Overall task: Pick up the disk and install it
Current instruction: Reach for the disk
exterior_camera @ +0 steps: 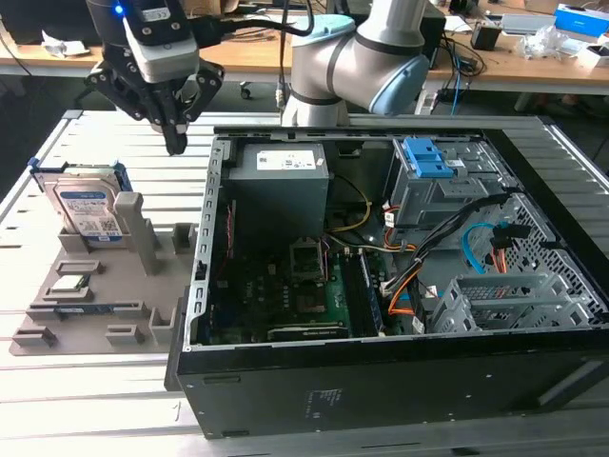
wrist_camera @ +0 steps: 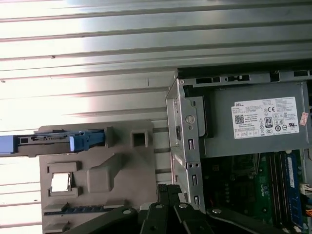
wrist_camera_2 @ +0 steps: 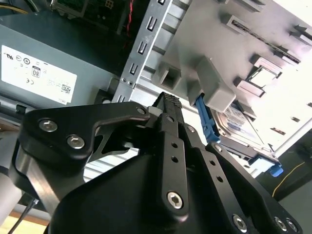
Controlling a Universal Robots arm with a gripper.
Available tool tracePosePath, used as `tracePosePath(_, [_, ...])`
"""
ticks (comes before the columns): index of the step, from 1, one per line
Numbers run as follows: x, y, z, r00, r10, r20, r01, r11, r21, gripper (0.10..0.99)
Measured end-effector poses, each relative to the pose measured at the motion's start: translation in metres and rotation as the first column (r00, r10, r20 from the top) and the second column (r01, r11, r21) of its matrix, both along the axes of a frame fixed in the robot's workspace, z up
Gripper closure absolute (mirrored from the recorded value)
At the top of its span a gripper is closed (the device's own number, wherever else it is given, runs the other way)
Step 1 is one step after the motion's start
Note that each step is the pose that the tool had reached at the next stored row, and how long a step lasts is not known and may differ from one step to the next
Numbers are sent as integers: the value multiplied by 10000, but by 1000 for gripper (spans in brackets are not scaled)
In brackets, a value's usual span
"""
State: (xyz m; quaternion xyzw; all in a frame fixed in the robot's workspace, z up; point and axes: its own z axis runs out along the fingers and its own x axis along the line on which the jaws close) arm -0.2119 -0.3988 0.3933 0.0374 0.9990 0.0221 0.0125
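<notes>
While the disk (exterior_camera: 88,205) stands on edge in its grey holder (exterior_camera: 105,286), the gripper (exterior_camera: 176,143) hangs empty, jaws closed together, above the gap between the holder and the computer case (exterior_camera: 381,400).

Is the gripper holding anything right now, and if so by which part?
Nothing is held. The gripper is shut and empty; the disk stands untouched in its grey holder.
</notes>
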Motion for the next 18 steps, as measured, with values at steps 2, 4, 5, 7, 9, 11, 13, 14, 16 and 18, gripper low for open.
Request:
tracePosePath(2, [-31, 0, 0, 10000, 0, 1, 0, 10000, 1, 980])
tracePosePath(4, [-104, 0, 0, 10000, 1, 0, -1, 10000, 0, 980])
tracePosePath(5, [-148, 0, 0, 10000, 2, 0, -2, 10000, 0, 980])
tracePosePath(7, [-200, 0, 0, 10000, 0, 0, 0, 10000, 0, 980])
tracePosePath(9, [-294, 0, 0, 10000, 0, 0, 0, 10000, 0, 980])
tracePosePath(11, [-389, 0, 0, 10000, 1, 0, -1, 10000, 0, 980])
tracePosePath(13, [-474, 0, 0, 10000, 0, 0, 0, 10000, 0, 980])
tracePosePath(14, [-501, 0, 0, 10000, 0, 0, 0, 10000, 0, 980])
tracePosePath(16, [-549, 0, 0, 10000, 1, 0, -1, 10000, 0, 980])
tracePosePath(18, [-594, 0, 0, 10000, 1, 0, -1, 10000, 0, 980])
